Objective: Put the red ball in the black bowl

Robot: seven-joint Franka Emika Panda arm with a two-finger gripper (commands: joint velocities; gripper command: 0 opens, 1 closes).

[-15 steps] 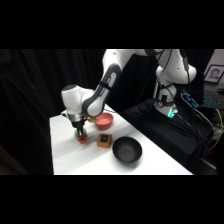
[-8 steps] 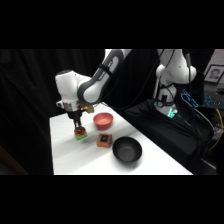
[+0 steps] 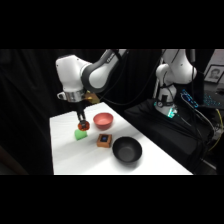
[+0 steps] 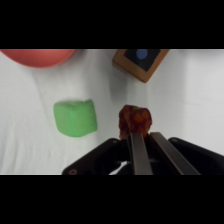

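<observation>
One white table (image 3: 70, 155), seemingly dark-curtained room.

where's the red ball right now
The red ball is held in the gripper, lifted above the table just over the green block, with the salmon-red bowl beside it.

Arm (image 3: 100, 75) bent over table, jaws clamped on red ball (image 4: 134, 119).
</observation>
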